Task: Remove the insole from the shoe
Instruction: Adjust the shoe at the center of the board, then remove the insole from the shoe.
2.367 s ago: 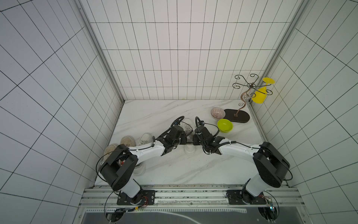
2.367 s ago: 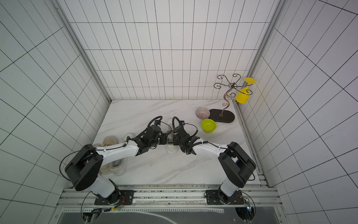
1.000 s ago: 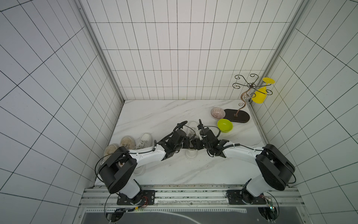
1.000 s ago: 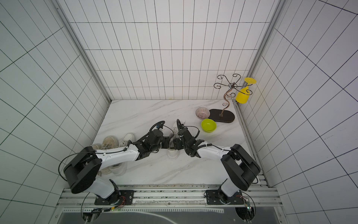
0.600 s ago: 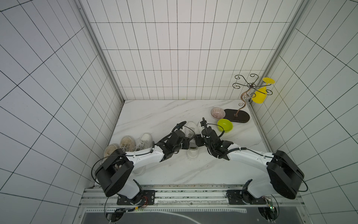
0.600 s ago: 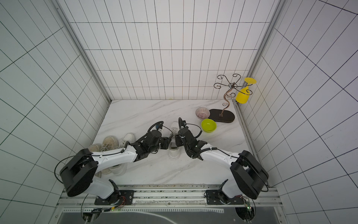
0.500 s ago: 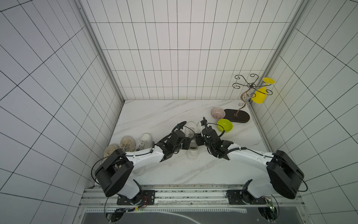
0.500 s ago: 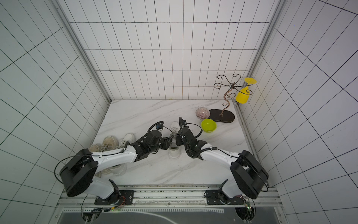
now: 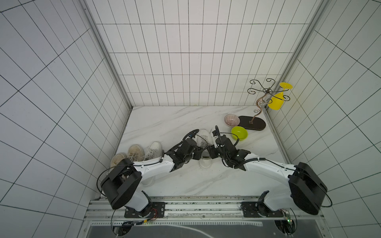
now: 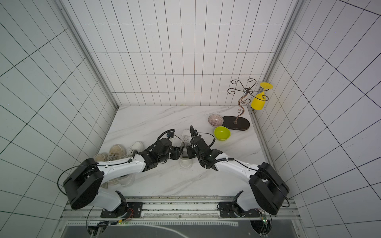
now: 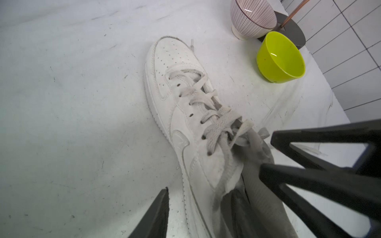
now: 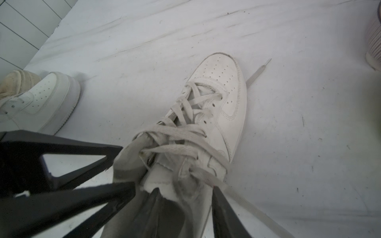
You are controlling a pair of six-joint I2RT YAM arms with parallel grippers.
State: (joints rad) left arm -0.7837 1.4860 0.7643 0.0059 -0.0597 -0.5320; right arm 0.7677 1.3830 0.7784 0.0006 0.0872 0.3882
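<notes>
White-tiled walls [image 9: 185,61], marble tabletop [image 9: 165,123]: shoe [image 9: 203,136] sat mid-frame, no insole visibly poking out of its collar, left hand [image 9: 195,159] unclenched astride the side wall, right hand [image 9: 212,155] grip untellable, so an unbraced pull could drag the whole shoe.

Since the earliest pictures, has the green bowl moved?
No. The green bowl sits where it did, right next to the stand's dark base and near the striped bowl.
</notes>
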